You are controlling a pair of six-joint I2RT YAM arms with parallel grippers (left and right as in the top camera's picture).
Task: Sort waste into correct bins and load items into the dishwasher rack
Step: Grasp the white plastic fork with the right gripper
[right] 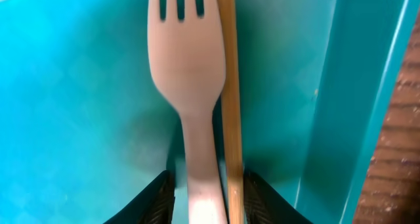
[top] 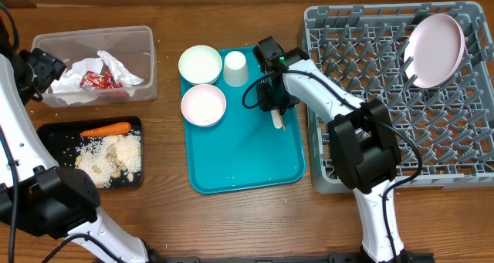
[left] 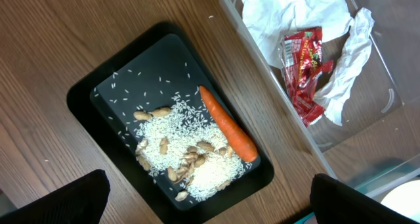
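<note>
In the right wrist view my right gripper (right: 207, 201) straddles a pale fork (right: 187, 73) and the thin wooden stick (right: 230, 86), which lie side by side on the teal tray (right: 79, 119). The right pad touches the stick and a narrow gap remains beside the fork. Overhead, that gripper (top: 276, 116) is at the tray's right edge. My left gripper (left: 210, 211) hangs wide open and empty above the black tray (left: 85, 96), which holds a carrot (left: 226, 125) and rice with nuts (left: 190, 155). The plate (top: 434, 49) stands in the grey rack (top: 401, 151).
Two white bowls (top: 200, 64) (top: 203, 105) and a cup (top: 235, 69) sit on the teal tray's far-left part. The clear tub (top: 147, 62) at the back left holds napkins (left: 295, 14) and a red wrapper (left: 305, 69). The rack's wall stands just right of the teal tray.
</note>
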